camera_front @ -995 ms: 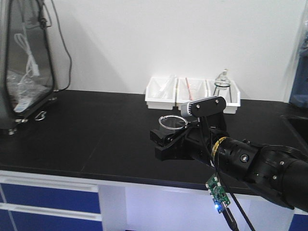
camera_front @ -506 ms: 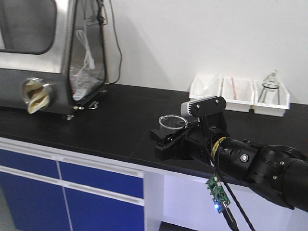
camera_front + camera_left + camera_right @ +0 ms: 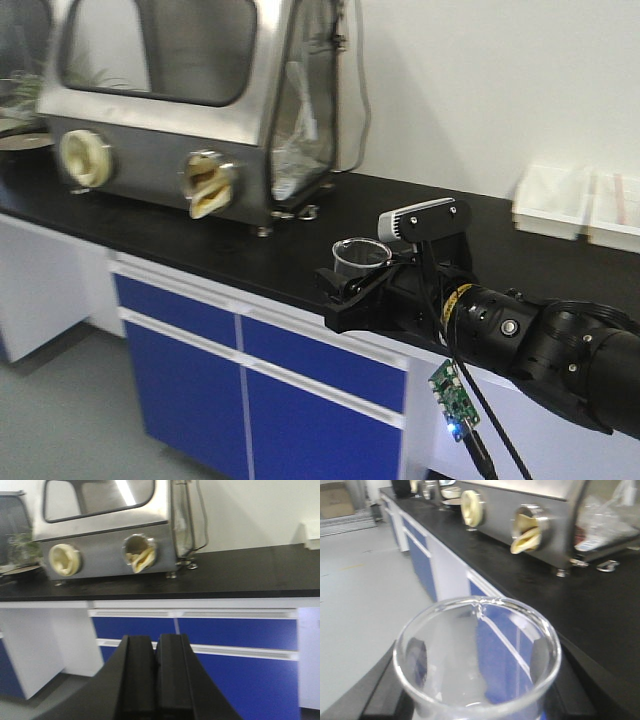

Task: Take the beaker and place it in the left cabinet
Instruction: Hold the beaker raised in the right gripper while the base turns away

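Observation:
The beaker (image 3: 360,256) is a clear glass cylinder with a pouring lip, held upright in front of the counter edge. My right gripper (image 3: 352,284) is shut on its lower body. In the right wrist view the beaker (image 3: 477,650) fills the lower frame, with the black fingers (image 3: 387,692) pressed against both sides and my right gripper (image 3: 477,695) closed round it. My left gripper (image 3: 156,641) is shut with nothing between its pads, hanging in front of the blue drawers. The left cabinet is out of view.
A stainless glove box (image 3: 180,130) with two round ports stands on the black countertop (image 3: 320,245). Blue drawer fronts (image 3: 200,380) run below it. White bins (image 3: 560,200) sit at the back right. Grey floor (image 3: 365,595) lies to the left.
The whole view has swung left: the glove box came into full view and the white bins slid to the right edge. My right gripper still holds the beaker the same way.

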Robot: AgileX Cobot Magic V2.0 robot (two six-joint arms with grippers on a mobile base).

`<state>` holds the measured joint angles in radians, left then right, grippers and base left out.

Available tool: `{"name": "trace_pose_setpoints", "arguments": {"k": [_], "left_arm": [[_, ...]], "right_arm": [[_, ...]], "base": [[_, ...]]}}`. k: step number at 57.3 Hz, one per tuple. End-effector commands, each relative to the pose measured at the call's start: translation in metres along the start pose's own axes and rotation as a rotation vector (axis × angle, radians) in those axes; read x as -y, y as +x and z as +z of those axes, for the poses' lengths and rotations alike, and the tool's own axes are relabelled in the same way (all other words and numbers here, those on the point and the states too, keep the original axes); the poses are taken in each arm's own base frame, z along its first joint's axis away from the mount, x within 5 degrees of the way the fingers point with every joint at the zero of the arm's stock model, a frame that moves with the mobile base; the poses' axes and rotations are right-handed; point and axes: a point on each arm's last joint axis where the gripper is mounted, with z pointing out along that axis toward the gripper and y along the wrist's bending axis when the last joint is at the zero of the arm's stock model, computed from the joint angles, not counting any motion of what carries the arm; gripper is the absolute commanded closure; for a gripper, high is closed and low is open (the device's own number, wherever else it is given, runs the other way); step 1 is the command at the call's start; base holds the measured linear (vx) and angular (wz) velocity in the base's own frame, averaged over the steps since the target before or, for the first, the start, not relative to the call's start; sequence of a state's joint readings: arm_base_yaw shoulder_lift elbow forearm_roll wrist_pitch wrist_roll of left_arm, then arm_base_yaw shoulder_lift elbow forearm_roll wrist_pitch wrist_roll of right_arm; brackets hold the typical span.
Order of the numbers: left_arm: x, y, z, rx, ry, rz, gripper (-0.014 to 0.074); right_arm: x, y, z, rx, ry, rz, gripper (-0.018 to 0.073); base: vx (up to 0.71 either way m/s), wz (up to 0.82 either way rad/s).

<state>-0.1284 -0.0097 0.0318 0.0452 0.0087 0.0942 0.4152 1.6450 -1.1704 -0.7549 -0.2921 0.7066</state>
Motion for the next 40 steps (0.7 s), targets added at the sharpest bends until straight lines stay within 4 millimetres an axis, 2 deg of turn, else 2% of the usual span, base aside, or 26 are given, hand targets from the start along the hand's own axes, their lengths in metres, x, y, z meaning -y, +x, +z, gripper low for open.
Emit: {"name": "trace_pose_setpoints", "arguments": {"k": [1,40], "left_arm": [[-0.0001,-0.0034,-0.0013,0.086,-0.008,-0.006,0.0595],[-0.0001,-0.0034,-0.0013,0.086,-0.008,-0.006,0.0595]], "right_arm": [[-0.0036,-0.0293,-0.0116,0.121,-0.033,-0.004,0.0561],[-0.0036,-0.0292,-0.0115,0.12,-0.032,-0.004,0.0561]], "base": [[0.01,0.56],[0.11,0.58]]}}
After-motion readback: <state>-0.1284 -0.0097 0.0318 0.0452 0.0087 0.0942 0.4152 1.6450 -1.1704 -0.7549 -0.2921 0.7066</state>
